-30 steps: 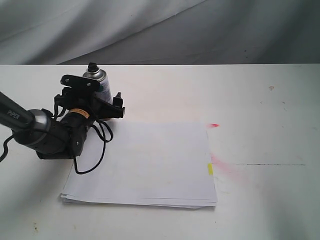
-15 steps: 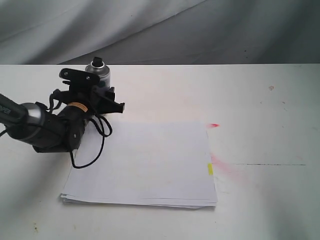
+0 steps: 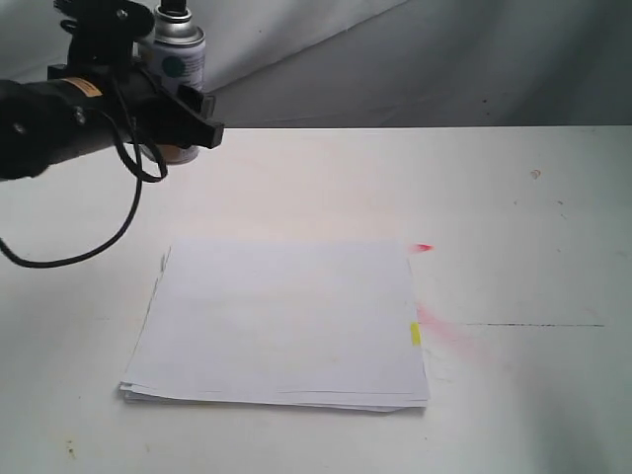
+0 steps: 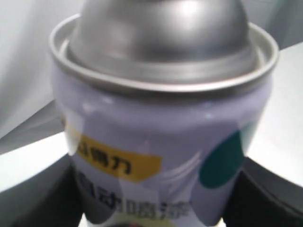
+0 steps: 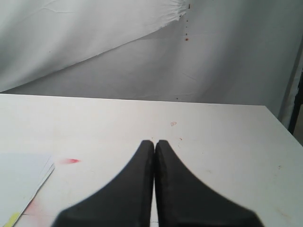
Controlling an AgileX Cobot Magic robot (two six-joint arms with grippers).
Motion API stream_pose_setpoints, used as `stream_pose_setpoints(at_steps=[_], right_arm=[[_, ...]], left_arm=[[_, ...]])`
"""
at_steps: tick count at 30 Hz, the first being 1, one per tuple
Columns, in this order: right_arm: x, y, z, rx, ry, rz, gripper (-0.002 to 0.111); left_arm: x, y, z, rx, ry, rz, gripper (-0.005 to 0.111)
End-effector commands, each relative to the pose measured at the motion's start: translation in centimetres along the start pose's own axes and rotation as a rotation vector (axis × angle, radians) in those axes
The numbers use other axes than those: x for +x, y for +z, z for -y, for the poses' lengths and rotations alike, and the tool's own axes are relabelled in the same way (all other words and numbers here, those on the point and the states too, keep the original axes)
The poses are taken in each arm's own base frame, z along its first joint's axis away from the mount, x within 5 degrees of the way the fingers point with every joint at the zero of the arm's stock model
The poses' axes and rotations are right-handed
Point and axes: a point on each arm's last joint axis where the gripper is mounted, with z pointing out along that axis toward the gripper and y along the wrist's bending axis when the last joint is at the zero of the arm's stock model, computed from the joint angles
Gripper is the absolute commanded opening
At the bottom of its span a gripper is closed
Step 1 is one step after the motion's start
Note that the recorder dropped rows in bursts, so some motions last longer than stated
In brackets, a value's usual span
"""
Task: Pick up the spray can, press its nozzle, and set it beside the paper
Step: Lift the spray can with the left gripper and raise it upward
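Since the desk (image 3: 513, 197) is wide and mostly bare, you have lots of room to move on the right side and along the back. The paper (image 3: 286, 316) lies flat near the front, so its edges are the ones to mind. The bare strip by its left edge and the one by its far edge look closest for setting down.

Your left arm (image 3: 49, 118) reaches in from the left. The left jaws are partway open and squeezed on the sides of the spray can (image 3: 176, 61), holding it low on its body. I think that is so the top stays free.

You hold the can upright in the air over the far left of the desk, apart from the paper.

The right jaws are shut tight with nothing in them, over bare desk.

Nothing touches the nozzle (image 3: 174, 10), so the press is not done yet. The little yellow tab (image 3: 415, 334) marks the paper's right edge.
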Motion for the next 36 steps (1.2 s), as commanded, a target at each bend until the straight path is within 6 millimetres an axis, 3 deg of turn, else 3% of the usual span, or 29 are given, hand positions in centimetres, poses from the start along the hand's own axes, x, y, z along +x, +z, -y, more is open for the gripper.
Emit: stream_pose_setpoints(at_steps=[1, 5, 13, 16, 24, 36], right_arm=[[0.1, 0.0, 0.1, 0.009, -0.016, 0.001, 0.0], [0.1, 0.0, 0.1, 0.009, -0.016, 0.001, 0.0], [0.1, 0.0, 0.1, 0.009, -0.016, 0.001, 0.0], [0.1, 0.0, 0.1, 0.009, -0.016, 0.001, 0.0], [0.1, 0.0, 0.1, 0.009, -0.016, 0.001, 0.0], [0.1, 0.0, 0.1, 0.009, -0.016, 0.001, 0.0]], left_arm=[[-1.0, -2.6, 0.4, 0.08, -0.004, -0.074, 0.0], [0.0, -3.6, 1.0, 0.136, 0.01, -0.167, 0.0], [6.1, -5.1, 1.2, 0.092, 0.014, -0.238, 0.0], [7.5, -5.4, 1.8, 0.111, 0.053, -0.269, 0.0], [6.9, -5.7, 5.2, 0.186, 0.167, -0.18, 0.0], [6.9, -5.6, 5.2, 0.203, 0.377, -0.154, 0.0]])
